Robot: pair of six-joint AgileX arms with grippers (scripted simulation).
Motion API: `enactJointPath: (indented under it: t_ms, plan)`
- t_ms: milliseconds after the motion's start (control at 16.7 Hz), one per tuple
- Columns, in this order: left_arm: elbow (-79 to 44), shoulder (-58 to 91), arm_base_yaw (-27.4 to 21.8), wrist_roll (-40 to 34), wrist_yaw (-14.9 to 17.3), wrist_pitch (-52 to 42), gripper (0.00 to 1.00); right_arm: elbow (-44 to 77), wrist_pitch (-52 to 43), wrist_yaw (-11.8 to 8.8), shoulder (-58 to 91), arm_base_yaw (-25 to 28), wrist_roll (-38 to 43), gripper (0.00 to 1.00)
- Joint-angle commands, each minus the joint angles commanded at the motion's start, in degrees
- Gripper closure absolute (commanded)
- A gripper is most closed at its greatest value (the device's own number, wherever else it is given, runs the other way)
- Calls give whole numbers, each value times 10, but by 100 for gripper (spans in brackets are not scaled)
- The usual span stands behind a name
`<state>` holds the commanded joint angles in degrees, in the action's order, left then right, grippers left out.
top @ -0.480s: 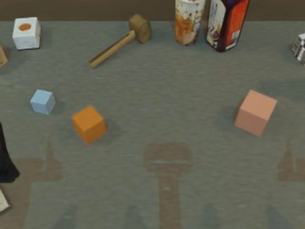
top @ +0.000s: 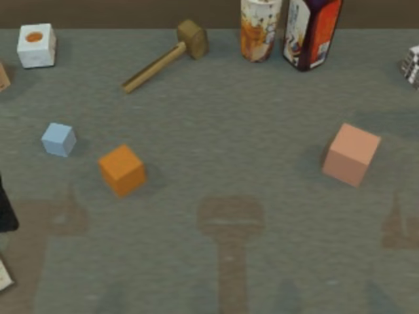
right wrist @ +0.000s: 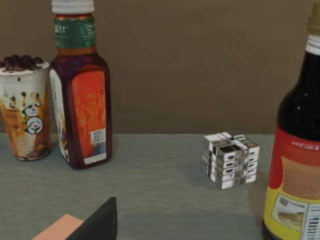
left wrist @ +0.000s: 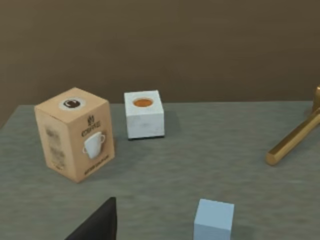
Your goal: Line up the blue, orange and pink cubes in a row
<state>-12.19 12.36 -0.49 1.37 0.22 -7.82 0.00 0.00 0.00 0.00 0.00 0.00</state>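
Observation:
The small pale-blue cube (top: pixel 59 139) sits at the table's left, with the orange cube (top: pixel 122 170) close by to its right and nearer the front. The larger pink cube (top: pixel 351 154) rests alone far to the right. Only a dark part of my left gripper (top: pixel 5 212) shows at the left edge, in front of the blue cube and apart from it. The left wrist view has the blue cube (left wrist: pixel 214 219) close ahead of my left gripper (left wrist: pixel 97 227). A corner of the pink cube (right wrist: pixel 57 229) lies beside my right gripper (right wrist: pixel 100 225) in the right wrist view.
Along the back stand a white cube with an orange dot (top: pixel 36 45), a wooden hammer (top: pixel 163 55), a printed cup (top: pixel 260 26) and a dark bottle (top: pixel 312 29). A coffee box (left wrist: pixel 75 134) is at the far left. A puzzle cube (top: pixel 411 64) and a sauce bottle (right wrist: pixel 297 150) are at the far right.
The dark part of my left arm at the top view's left edge has drawn back toward that edge. The three cubes have not moved.

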Motion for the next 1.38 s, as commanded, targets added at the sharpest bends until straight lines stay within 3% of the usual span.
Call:
enactJointPath:
  t_ms: [900,1380]
  plan:
    - [-740,894,-17,85,-3,-473,0,0,0,0,0,0,0,0]
    - [-1003,1185,-23,112,0,-627,0,0,0,0,0,0,0,0]
